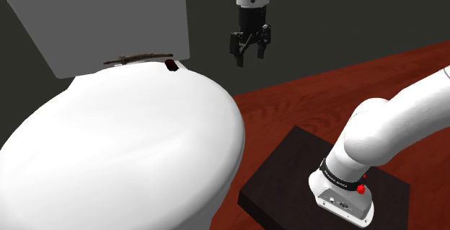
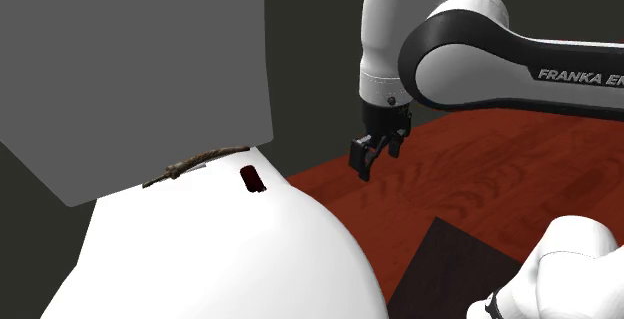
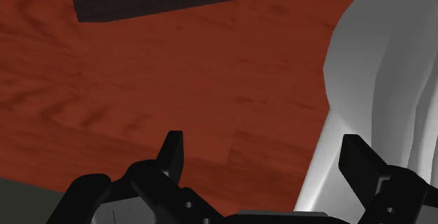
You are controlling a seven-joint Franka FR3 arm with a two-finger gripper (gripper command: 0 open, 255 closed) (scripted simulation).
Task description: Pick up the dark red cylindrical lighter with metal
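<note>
The dark red lighter (image 1: 171,65) is a small short cylinder. It lies at the back of a big white rounded surface (image 1: 130,142) (it looks like a closed toilet lid), just under the lower corner of a grey block (image 1: 108,12) that stands behind. In the second exterior view the lighter (image 2: 252,179) lies a little slanted on the white curve, near one end of a thin brown stick (image 2: 195,164) but apart from it.

The lighter is probably light and stiff, with a smooth skin, so it can slip between the fingers or roll. The surface under it slopes down, so a careless push could send it sliding away. Its metal part is too small to make out. The best place to hold it seems to be the middle of its body, with one finger on each round side, across its long axis.

The gripper (image 1: 249,52) hangs in the air to the shoulder view's right of the lighter, higher than it and clearly apart. In the wrist view its jaws are spread wide with nothing between them. Below them is the red wooden floor (image 3: 175,68), and the white body's edge is beside one finger.

By count there is one lighter, one brown stick, one white rounded surface, one grey block, one dark stand (image 1: 288,171), and one arm with two fingers.
</note>
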